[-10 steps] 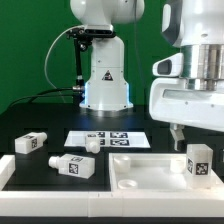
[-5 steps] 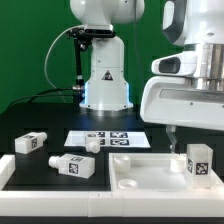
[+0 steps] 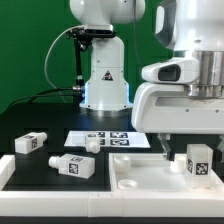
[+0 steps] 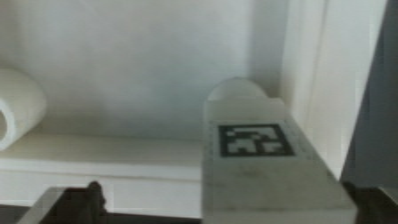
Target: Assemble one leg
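A leg (image 3: 198, 162), a white block with a square tag, stands upright in the large white tray-shaped part (image 3: 135, 172) at the exterior view's right. My gripper (image 3: 176, 150) hangs just above and beside it. In the wrist view the leg (image 4: 258, 150) lies between the two dark fingertips (image 4: 75, 205) of my gripper (image 4: 217, 208). The jaws stand wide apart, and the leg is close to one finger with a clear gap to the other. Two more legs (image 3: 30, 143) (image 3: 75, 165) lie on the black table at the exterior view's left.
The marker board (image 3: 108, 139) lies flat behind the tray. A further leg's peg end (image 3: 93, 144) shows beside it. The robot base (image 3: 105, 80) stands at the back. A rounded white part (image 4: 15, 105) shows at the wrist view's edge.
The arm has moved toward the exterior view's left and lower, bringing the fingers down beside the upright leg. The legs and tray have not moved.
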### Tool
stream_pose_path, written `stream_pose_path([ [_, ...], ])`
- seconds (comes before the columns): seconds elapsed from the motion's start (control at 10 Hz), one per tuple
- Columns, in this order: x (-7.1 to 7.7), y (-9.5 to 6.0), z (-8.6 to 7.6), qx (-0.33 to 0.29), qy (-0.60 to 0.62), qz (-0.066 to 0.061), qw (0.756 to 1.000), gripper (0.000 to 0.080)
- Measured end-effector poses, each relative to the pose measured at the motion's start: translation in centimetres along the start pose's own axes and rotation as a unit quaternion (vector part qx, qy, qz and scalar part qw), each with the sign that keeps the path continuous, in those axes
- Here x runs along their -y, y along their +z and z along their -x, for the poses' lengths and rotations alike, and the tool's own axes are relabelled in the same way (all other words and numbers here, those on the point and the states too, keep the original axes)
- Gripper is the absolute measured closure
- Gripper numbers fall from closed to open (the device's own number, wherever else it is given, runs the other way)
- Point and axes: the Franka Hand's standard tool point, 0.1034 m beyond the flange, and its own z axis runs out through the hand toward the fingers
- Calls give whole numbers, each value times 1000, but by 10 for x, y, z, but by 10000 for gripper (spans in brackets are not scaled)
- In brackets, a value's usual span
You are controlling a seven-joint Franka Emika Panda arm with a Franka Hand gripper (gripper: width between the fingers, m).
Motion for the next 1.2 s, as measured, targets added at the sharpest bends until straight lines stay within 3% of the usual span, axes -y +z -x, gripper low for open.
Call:
stream_pose_path([
  [0.2,0,0,0,0,15,0,1000,151],
  [0.4,0,0,0,0,41,0,999,388],
  [0.5,0,0,0,0,82,0,997,388],
  [0.6,0,0,0,0,115,0,993,514],
  [0.9,0,1,0,-4,227,-1,974,514],
  [1.1,1,2,0,-9,359,-7,933,514],
  [1.2,5,2,0,-9,438,-11,899,514],
])
